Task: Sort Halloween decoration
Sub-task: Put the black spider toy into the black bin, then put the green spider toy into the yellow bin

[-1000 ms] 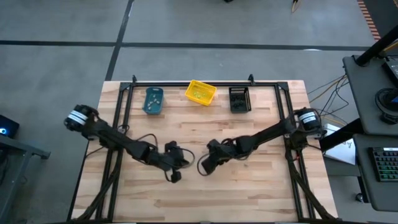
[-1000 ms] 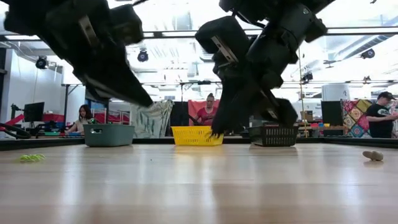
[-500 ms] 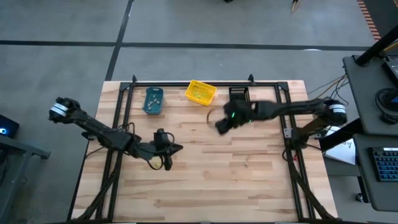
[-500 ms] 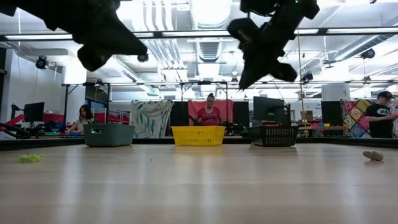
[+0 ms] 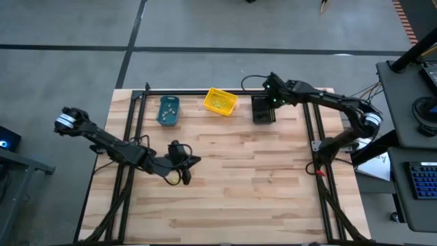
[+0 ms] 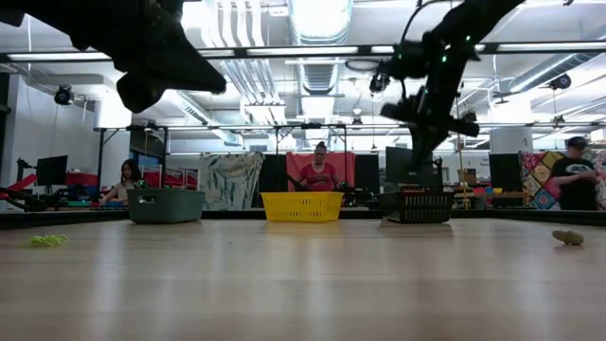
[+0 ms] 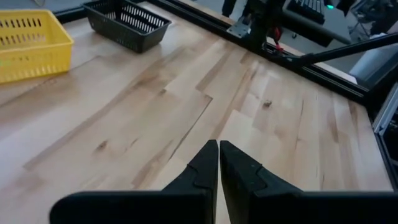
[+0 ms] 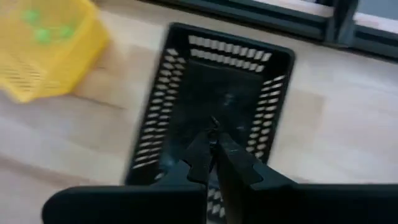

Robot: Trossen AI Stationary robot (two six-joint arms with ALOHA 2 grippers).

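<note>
My right gripper hangs over the black bin at the table's far edge, shut on a tiny black spidery trinket. In the high view this gripper sits at the bin's far end. My left gripper is shut and empty, raised above the bare wood left of the table's middle. A yellow-green trinket lies on the table's left part and a pale one on its right part. The pale one also shows in the left wrist view. My right gripper pinches the black trinket between its two fingertips; only a thin dark bit sticks out past them. The fingers point down into the black bin from above. The trinket is lifted clear of the bin's floor.
The teal bin, the yellow bin with green trinkets inside, and the black bin stand in a row along the far edge. A black frame rail runs behind them. People sit in the room beyond the table.
My right gripper has risen from the table's middle and swung toward the far edge, ending over the black bin. My left gripper rose higher above the table and shifted a little toward the far edge, then kept still for the last half second.
</note>
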